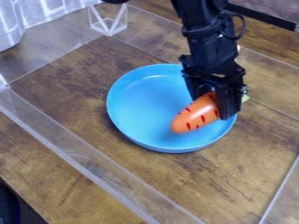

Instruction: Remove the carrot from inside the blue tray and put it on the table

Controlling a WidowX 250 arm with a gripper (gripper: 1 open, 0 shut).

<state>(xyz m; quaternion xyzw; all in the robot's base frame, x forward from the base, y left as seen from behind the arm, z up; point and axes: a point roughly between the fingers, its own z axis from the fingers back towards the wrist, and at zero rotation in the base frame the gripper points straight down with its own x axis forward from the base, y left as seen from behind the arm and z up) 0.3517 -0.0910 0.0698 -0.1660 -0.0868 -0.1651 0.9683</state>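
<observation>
The orange carrot (195, 115) with dark grooves lies tilted over the right side of the round blue tray (140, 109), tip pointing down-left. My black gripper (215, 98) comes down from above and is shut on the carrot's upper end, hiding most of its leafy top. The tray rests on the dark wood-plank table (70, 87). I cannot tell whether the carrot's tip touches the tray floor.
Clear acrylic walls (82, 153) run along the table's front-left edge and the back. A clear acrylic stand (108, 17) sits at the back. Bare wood lies to the left of, in front of and to the right of the tray.
</observation>
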